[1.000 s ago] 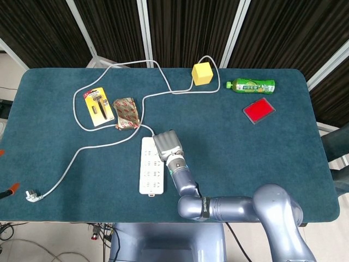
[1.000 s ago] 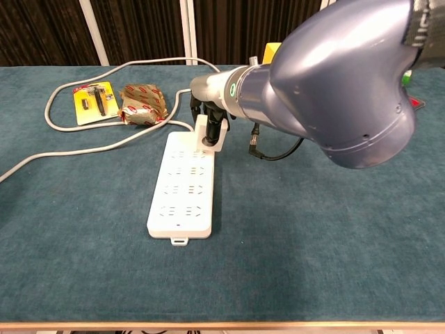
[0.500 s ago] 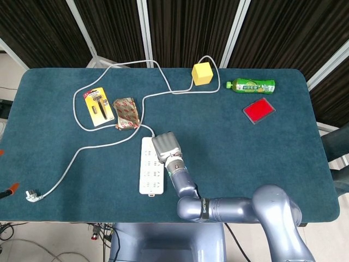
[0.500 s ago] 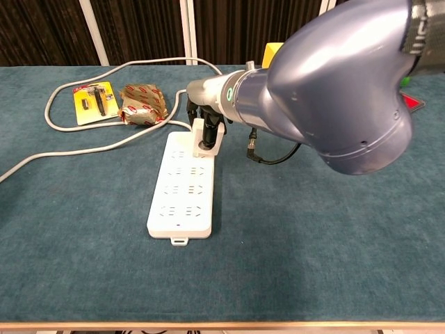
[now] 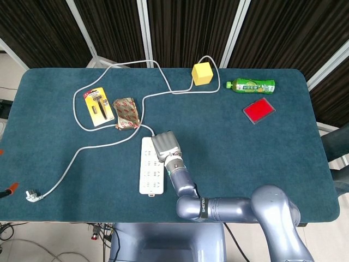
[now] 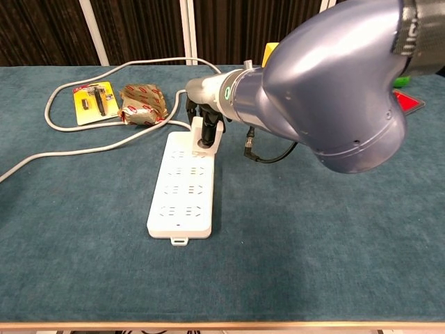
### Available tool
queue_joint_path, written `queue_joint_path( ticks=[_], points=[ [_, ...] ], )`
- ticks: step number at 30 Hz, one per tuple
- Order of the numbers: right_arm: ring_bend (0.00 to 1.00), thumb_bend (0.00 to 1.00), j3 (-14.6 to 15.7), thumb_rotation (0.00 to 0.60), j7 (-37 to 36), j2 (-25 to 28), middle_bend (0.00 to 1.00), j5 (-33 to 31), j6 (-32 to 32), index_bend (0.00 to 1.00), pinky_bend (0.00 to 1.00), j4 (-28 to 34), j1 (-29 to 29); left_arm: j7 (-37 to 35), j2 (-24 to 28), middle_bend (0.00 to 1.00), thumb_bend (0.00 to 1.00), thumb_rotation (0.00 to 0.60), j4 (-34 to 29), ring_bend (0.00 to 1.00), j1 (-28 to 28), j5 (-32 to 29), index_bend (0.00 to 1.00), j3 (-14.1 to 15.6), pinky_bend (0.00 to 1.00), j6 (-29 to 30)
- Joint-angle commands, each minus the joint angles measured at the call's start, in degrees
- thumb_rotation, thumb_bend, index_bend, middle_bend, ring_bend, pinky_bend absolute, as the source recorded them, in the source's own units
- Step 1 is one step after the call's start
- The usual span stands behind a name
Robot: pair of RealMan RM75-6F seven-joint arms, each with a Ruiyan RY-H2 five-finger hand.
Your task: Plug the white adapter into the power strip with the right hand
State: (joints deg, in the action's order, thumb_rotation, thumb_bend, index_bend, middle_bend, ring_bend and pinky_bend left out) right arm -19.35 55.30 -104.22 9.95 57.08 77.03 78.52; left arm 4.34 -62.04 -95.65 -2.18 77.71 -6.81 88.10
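Shifted slightly left with the right hand (image 6: 203,115), grasping the adapter (image 6: 206,133). Held upright, prongs down, just above the power strip (image 6: 182,188) sockets for plugging in

My right arm reaches left across the near table; my right hand (image 5: 165,146) points forward, tilted slightly down, fingers (image 6: 200,111) closed on something white.

White adapter (image 6: 208,134) held upright over the far end of the power strip (image 6: 182,189); white multi-row strip lying flat, lengthwise, cord end farthest.
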Motion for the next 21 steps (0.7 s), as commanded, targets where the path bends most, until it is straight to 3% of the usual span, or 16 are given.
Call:
queue_joint_path(
  ticks=[1,21],
  points=[
    [0.51,0.61,0.04,0.600,0.12,-0.02,0.60,-0.09,-0.08,0.72,0.35,-0.07,-0.03,0.04,-0.03,0.00,0.10,0.600,-0.01,0.00,0.01,-0.01,0.21,-0.02,0.00,0.06],
    [0.51,0.61,-0.10,0.600,-0.18,-0.65,0.60,0.27,-0.79,0.72,0.35,-1.38,-0.41,0.61,-0.17,0.00,0.10,0.600,-0.07,0.00,-0.08,-0.22,0.21,-0.02,0.00,-0.07]
  ],
)
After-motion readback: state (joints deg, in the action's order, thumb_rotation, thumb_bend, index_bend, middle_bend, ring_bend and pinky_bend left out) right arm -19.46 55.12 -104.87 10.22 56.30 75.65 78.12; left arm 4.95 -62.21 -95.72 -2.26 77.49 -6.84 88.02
